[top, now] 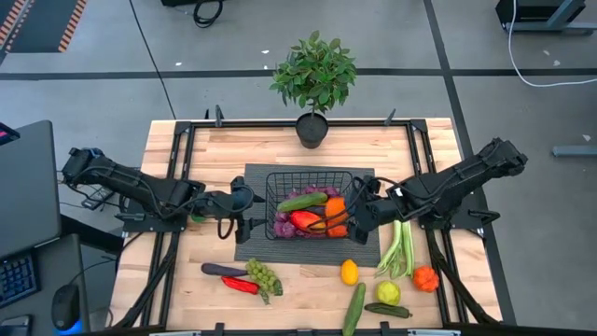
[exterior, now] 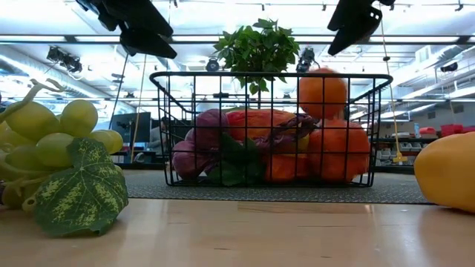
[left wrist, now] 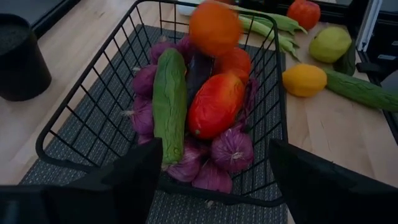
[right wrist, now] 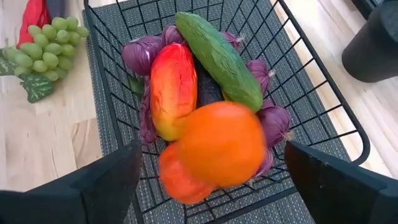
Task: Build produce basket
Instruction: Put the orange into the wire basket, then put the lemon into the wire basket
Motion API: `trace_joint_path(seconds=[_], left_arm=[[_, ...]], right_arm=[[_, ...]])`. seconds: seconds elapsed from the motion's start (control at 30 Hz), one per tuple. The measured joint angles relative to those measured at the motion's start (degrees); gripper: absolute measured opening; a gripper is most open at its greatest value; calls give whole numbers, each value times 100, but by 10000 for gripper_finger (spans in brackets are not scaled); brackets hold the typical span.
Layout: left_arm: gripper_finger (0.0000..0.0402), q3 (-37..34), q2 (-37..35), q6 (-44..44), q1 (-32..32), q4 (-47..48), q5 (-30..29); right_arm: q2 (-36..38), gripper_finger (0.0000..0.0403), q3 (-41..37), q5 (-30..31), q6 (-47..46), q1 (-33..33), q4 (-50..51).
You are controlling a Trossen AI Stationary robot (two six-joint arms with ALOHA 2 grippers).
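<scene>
The black wire basket [top: 308,173] stands on a ribbed mat at the table's middle. It holds a green cucumber [right wrist: 217,53], a red-yellow pepper [right wrist: 171,87], purple pieces and orange fruit. One orange [right wrist: 217,146], blurred, is at the top of the pile near the basket's right end [exterior: 323,93]. My right gripper [top: 359,215] hangs open above that end, with a finger on either side of the orange and apart from it [right wrist: 211,149]. My left gripper [top: 247,213] is open, above the basket's left end [left wrist: 214,155].
A potted plant [top: 312,79] stands at the far edge. Near the front edge lie an eggplant [top: 222,270], a red pepper [top: 240,285], green grapes [top: 264,277], a lemon [top: 349,272], a cucumber [top: 354,308], a leek [top: 396,247] and an orange fruit [top: 426,278].
</scene>
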State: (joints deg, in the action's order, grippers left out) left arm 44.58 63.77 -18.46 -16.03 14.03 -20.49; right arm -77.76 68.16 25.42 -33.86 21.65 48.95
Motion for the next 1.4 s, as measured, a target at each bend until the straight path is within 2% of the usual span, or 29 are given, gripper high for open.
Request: trace_joint_path(seconds=[0.23,0.43,0.63,0.9,1.17,1.4], left_arm=[[298,0,2,-41,123,-795,-72],[298,4,2,-37,94,-1419,-179],[298,4,2,-136,-143,-1420,-179],[298,4,2,60,-324,-1556,-220],[298,4,2,491,-289,-1756,-224],[298,4,2,849,-272,-1802,-222]], right_arm=[[0,392,0,-364,-216,0,-48],[0,392,0,-1472,-1218,146,-15],[-117,388,4,-1482,-2169,647,0],[-1040,387,4,-1758,-3284,1194,-43],[-1784,381,2,-2076,-5330,1406,-57],[-2159,370,2,-2355,-5749,1431,-380]])
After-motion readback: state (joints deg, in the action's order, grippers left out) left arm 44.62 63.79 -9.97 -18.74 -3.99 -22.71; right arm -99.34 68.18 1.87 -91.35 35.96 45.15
